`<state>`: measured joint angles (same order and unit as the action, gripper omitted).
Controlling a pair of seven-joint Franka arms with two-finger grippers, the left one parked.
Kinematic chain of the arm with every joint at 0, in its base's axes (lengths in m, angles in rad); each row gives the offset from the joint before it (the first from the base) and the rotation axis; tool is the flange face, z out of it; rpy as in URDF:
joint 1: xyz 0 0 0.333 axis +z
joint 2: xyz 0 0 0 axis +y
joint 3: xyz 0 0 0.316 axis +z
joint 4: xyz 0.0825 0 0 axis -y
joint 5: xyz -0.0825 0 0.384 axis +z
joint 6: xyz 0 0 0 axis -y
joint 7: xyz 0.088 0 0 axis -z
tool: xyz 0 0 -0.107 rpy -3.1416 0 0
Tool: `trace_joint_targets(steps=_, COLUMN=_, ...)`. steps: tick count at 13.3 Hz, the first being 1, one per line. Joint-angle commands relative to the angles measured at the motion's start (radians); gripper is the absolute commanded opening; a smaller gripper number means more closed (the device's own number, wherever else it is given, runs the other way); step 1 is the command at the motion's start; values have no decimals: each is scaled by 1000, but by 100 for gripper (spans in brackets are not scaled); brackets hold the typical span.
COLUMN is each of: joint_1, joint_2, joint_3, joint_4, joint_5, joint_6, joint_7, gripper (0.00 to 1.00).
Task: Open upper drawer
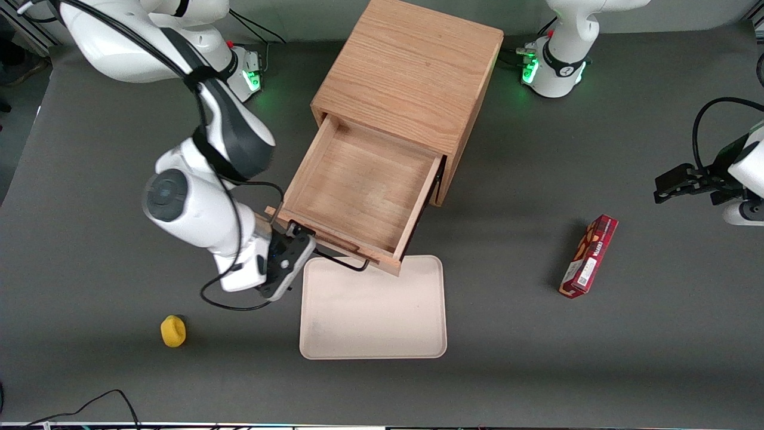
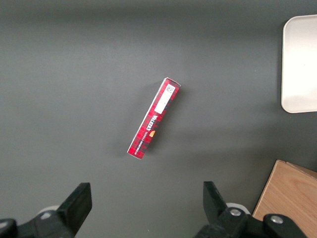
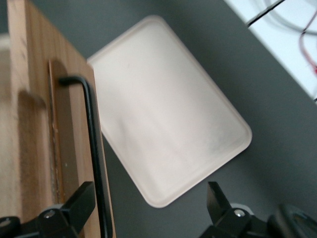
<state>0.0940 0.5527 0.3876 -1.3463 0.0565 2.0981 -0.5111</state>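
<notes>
The upper drawer [image 1: 358,179] of the light oak cabinet [image 1: 412,71] stands pulled far out, its inside bare. Its black bar handle [image 1: 340,260] runs along the front, over the edge of the tray. My right gripper [image 1: 300,235] is at the end of the handle toward the working arm's end of the table. In the right wrist view the gripper [image 3: 148,193] is open wide. The handle [image 3: 94,139] passes between the fingers, close beside one finger [image 3: 79,201], not clamped. The drawer front [image 3: 34,124] shows beside it. The lower drawer is hidden under the upper one.
A cream tray [image 1: 373,310] lies in front of the drawer, nearer the front camera; it also shows in the right wrist view [image 3: 168,114]. A red snack box [image 1: 589,257] lies toward the parked arm's end. A small yellow object [image 1: 173,330] lies toward the working arm's end.
</notes>
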Motion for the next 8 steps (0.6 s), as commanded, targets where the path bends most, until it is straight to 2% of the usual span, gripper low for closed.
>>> trace_joint_targets(steps=1, joint_1=-63, joint_2=-111, joint_3=-12, joint_4=-1, joint_5=147, joint_6=-47, joint_7=31, gripper=100)
trace_joint_targets(steps=5, joint_1=-62, joint_2=-255, joint_3=-197, joint_4=-8, joint_5=258, joint_6=-293, joint_7=52, gripper=100)
trace_joint_targets(steps=7, joint_1=-68, joint_2=-345, joint_3=-277, joint_4=-48, joint_5=249, joint_6=-439, joint_7=168, gripper=100)
trace_joint_targets(steps=8, joint_1=-77, joint_2=-393, joint_3=-294, joint_4=-63, joint_5=214, joint_6=-516, joint_7=253, gripper=100)
